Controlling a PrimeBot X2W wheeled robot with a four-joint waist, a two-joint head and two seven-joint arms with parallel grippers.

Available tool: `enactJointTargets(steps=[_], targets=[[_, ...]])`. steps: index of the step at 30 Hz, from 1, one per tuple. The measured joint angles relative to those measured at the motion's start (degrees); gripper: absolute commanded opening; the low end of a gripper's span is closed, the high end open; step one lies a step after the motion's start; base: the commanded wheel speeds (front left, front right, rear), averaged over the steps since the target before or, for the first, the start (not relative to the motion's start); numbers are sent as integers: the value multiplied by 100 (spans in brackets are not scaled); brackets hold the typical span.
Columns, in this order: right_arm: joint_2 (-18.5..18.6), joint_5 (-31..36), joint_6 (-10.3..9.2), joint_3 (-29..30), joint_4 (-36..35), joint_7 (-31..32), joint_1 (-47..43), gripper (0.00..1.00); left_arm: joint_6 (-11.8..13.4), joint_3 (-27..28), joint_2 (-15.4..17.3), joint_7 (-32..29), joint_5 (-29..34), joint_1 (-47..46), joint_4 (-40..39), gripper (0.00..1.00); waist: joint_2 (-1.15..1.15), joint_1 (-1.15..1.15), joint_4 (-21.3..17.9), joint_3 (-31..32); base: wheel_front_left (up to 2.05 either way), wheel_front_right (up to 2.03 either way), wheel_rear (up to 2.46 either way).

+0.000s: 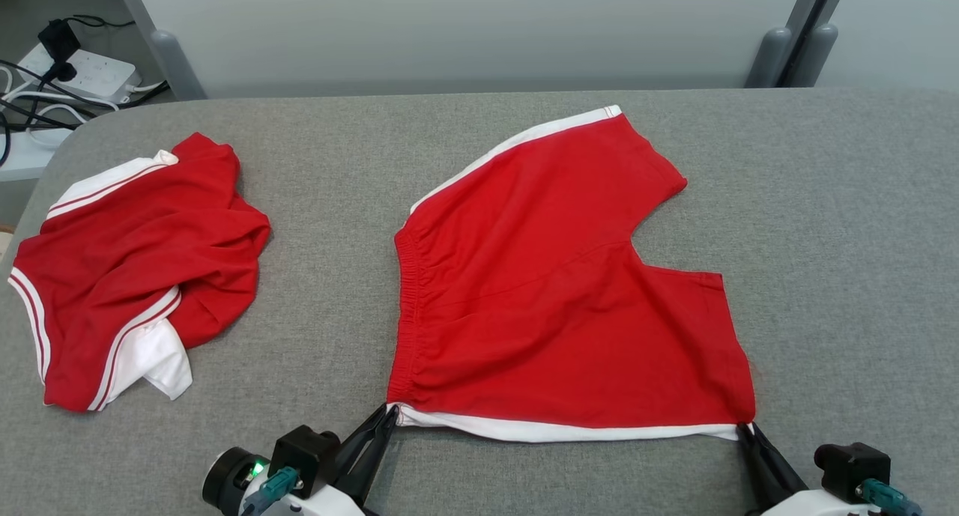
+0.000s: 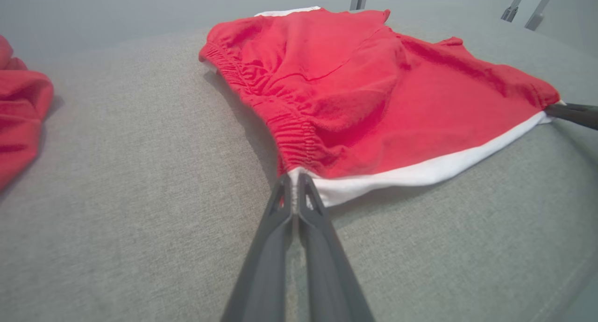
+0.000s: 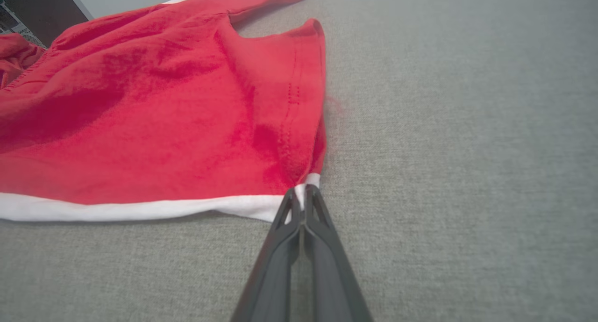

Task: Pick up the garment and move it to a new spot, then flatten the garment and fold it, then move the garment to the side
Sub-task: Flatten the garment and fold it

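Observation:
The garment (image 1: 554,291) is a pair of red shorts with white side stripes, spread fairly flat on the grey table (image 1: 824,201), waistband to the left, legs to the right. My left gripper (image 1: 389,413) is shut on the near waistband corner of the garment (image 2: 355,102), its fingertips (image 2: 293,184) pinching the white stripe. My right gripper (image 1: 746,428) is shut on the near leg-hem corner of the garment (image 3: 163,116), pinching the white edge at its tips (image 3: 302,193). The right fingers (image 2: 572,114) also show at the right edge of the left wrist view.
A second red and white garment (image 1: 127,276) lies crumpled at the table's left side. A power strip with cables (image 1: 67,74) sits beyond the far left corner. Bare grey table stretches to the right of the shorts.

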State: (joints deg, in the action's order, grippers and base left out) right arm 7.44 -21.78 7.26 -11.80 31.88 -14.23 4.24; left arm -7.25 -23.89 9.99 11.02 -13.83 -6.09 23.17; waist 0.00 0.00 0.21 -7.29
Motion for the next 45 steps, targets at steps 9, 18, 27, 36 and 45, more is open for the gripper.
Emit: enactJointTargets(steps=[9,18,27,36,45], targets=[[242,5,0,34,-442,1,-12,0,0,-88,73,-204,-101,5,-268,0,0,0,-82,74,0,0,0],[965,11,0,67,-1907,366,-994,0,131,-419,858,-1975,-335,896,-2503,0,0,0,-359,434,0,0,0],[1144,34,0,383,-2878,1032,-1665,0,335,-486,1131,-2769,-349,1316,-3753,0,0,0,-360,422,0,0,0],[1287,36,0,589,-3500,1448,-2035,0,527,-471,1283,-3093,-356,1553,-4345,0,0,0,-392,341,0,0,0],[1039,-15,0,599,-3268,1529,-1460,0,477,-480,1127,-2618,-402,1438,-3946,0,0,0,-399,252,0,0,0]])
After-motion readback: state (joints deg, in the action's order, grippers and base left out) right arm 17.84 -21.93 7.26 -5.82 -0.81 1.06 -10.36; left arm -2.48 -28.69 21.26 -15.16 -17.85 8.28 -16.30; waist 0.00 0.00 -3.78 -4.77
